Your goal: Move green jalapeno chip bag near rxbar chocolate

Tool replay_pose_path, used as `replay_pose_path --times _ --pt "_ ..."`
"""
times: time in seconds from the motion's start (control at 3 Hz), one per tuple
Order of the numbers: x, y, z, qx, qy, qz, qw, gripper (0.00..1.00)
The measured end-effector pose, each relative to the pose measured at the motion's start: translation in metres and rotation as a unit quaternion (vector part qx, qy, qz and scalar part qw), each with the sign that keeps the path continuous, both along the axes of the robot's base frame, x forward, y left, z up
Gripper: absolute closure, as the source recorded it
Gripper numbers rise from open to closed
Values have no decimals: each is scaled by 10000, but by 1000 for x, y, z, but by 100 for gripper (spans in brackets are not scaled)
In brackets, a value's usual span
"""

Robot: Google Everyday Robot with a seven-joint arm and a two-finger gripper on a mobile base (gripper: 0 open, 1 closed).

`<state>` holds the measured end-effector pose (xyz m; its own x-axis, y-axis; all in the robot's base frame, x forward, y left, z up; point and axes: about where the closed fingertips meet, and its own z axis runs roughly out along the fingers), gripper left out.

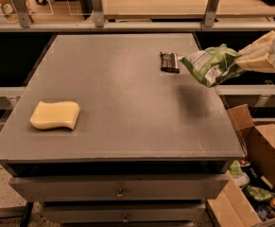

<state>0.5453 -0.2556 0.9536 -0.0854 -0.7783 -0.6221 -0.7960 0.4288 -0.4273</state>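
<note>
The green jalapeno chip bag [210,64] is crinkly green with a white label panel. It hangs in the air above the table's right side, its left tip just right of the rxbar chocolate [169,62], a small dark bar lying flat on the grey table [127,108]. My gripper [243,60] reaches in from the right edge and is shut on the bag's right end. Its pale fingers [260,56] show behind the bag.
A yellow sponge [55,115] lies on the table's front left. An open cardboard box [262,174] with several small items stands on the floor at the right. A wooden shelf with metal posts [97,6] runs behind the table.
</note>
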Motion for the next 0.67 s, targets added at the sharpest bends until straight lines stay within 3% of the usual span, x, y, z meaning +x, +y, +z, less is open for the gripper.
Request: replay_pose_path --times 0.67 --pt "62 12 5 -154 -572 -53 9982 100"
